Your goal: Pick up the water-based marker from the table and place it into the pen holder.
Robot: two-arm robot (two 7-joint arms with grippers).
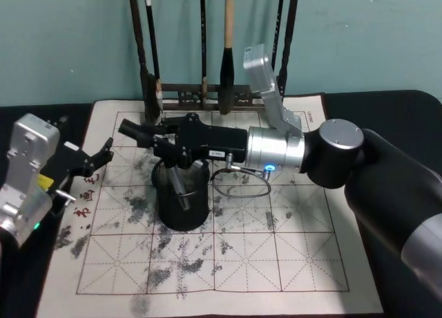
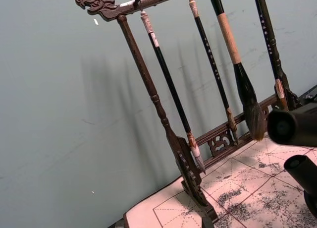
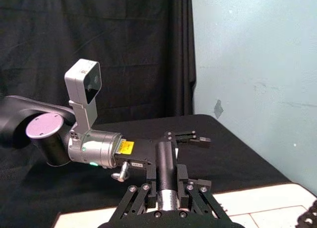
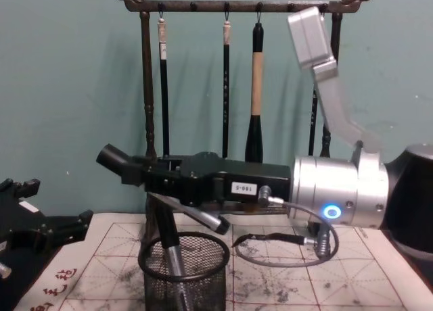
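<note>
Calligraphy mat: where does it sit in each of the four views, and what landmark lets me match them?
Head view: the calligraphy mat covers the centre and bottom.
Left wrist view: lower right corner.
Right wrist view: a thin strip along the bottom right.
Chest view: along the bottom edge.
Landmark: the brush rack at the mat's far edge, seen in the head, left wrist and chest views.
</note>
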